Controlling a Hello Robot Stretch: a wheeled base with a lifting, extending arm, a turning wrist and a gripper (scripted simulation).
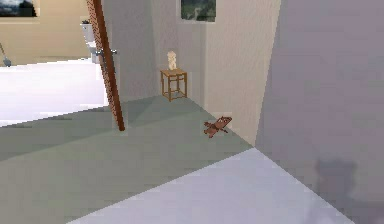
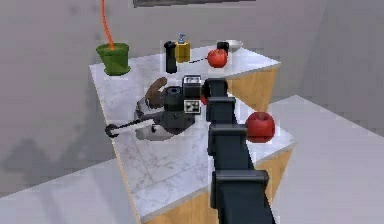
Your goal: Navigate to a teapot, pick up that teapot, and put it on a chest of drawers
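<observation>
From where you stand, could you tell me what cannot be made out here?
Arm side view: the gripper partly hides a dark rounded thing on the counter; its kind, and whether the gripper holds anything, cannot be told.
Arm side view: top edge cuts off the green pot's orange stem.
Forward view: top edge cuts off the wall picture.
Forward view: brown thing on the floor, too small to name.

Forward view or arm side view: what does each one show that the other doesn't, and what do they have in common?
Forward view: a small wooden table with a pale statue on it, a brown wooden thing on the floor, a framed picture. Arm side view: the arm over a marble counter, the gripper near a dark rounded thing, a green pot, red apples, a bottle. Shared: grey walls and bare floor.
</observation>
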